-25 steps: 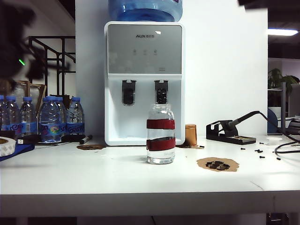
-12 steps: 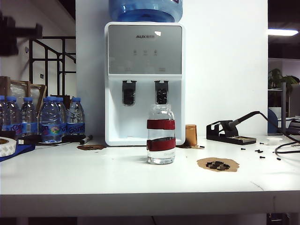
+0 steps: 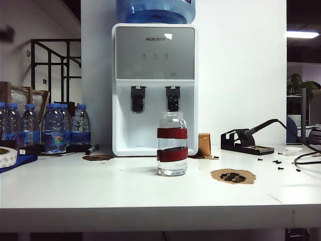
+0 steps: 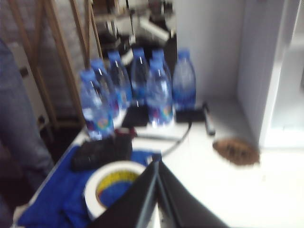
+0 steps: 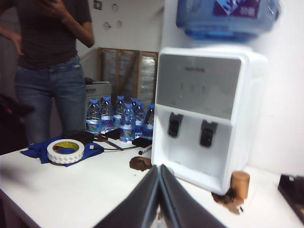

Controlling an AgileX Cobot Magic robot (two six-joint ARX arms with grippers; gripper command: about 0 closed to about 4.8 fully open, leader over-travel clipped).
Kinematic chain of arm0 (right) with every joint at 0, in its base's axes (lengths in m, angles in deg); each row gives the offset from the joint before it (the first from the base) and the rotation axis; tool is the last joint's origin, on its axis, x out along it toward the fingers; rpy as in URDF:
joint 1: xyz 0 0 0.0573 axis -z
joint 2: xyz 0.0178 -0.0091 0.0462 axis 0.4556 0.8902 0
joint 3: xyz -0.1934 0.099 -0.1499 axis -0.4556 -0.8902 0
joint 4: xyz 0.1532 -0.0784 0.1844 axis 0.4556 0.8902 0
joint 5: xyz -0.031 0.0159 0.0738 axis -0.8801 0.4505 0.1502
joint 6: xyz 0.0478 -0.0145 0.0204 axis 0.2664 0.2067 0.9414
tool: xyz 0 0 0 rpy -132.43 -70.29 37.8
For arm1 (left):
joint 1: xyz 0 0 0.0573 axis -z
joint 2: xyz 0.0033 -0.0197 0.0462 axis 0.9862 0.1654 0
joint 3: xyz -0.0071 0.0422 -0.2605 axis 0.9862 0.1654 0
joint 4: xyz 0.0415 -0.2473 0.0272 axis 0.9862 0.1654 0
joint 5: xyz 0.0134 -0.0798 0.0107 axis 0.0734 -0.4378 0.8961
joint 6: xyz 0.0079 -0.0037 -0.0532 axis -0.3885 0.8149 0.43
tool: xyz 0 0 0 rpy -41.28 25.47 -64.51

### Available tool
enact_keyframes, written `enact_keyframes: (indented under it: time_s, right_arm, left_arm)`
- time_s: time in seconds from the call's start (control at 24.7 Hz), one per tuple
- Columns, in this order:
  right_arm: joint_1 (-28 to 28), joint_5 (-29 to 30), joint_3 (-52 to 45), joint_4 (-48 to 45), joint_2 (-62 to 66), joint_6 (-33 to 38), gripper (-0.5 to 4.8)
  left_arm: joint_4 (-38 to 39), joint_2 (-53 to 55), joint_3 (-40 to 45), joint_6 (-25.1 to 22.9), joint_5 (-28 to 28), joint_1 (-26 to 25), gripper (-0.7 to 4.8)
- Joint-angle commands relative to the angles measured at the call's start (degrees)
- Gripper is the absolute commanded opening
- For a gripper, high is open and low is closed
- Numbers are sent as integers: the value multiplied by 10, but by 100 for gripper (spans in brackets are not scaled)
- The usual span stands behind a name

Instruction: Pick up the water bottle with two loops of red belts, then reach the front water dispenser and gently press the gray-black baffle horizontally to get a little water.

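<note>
Standing upright on the white worktop (image 3: 75, 191), the water bottle (image 3: 172, 144) with its two dark-red bands sits just in front of the water dispenser (image 3: 154, 90), directly below the right-hand spout paddle (image 3: 172, 99) in the exterior view; nothing touches it. The dispenser is at 12 o'clock from the bottle, its blue jug (image 3: 155, 10) on top and a second paddle (image 3: 137, 99) at about 11 o'clock. A brown cup (image 3: 204, 144) stands at 3 o'clock of the bottle, beside the dispenser's base, and a soldering iron stand (image 3: 247, 141) lies farther out the same way. A cluster of blue-capped bottles (image 3: 55, 128) stands well apart at 9 o'clock, with a roll of tape (image 3: 7, 157) on a blue cloth (image 3: 20, 161) nearer the worktop edge.

Only a small, blurred part of an arm shows in the exterior view, at the upper left edge. The left gripper (image 4: 156, 190) has its black fingers pressed together on nothing (the picture is blurred), hanging above the tape roll (image 4: 114, 187) and blue cloth, facing the blue-capped bottles. The right gripper (image 5: 160, 194) is likewise pressed together and empty, raised over the worktop and pointing toward the dispenser (image 5: 204, 114). A person in jeans (image 5: 50, 71) stands beyond the worktop.
</note>
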Motion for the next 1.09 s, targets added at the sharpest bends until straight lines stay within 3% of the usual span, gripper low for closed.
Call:
enact_keyframes:
  time_s: [0.04, 0.32, 0.48, 0.65, 0.89, 1.09]
  right_arm:
    - [0, -4, -2, 40, -21, 11, -5]
    - [0, -5, -14, 69, -21, 13, -5]
    - [0, -18, -25, 58, -21, 15, -5]
    - [0, -20, -51, 28, -21, 46, -5]
    - [0, -33, -75, 10, -21, 75, -5]
    - [0, -31, -78, -4, -21, 73, -5]
  left_arm:
    - [19, -78, 10, -2, -14, -1, -4]
    - [111, -241, 60, -27, -42, -10, -4]
    - [111, -322, 103, -82, -66, -25, -4]
    - [111, -402, 150, -83, -68, -64, -4]
    - [126, -457, 188, -83, -75, -87, -4]
    - [141, -457, 206, -83, -123, -119, -4]
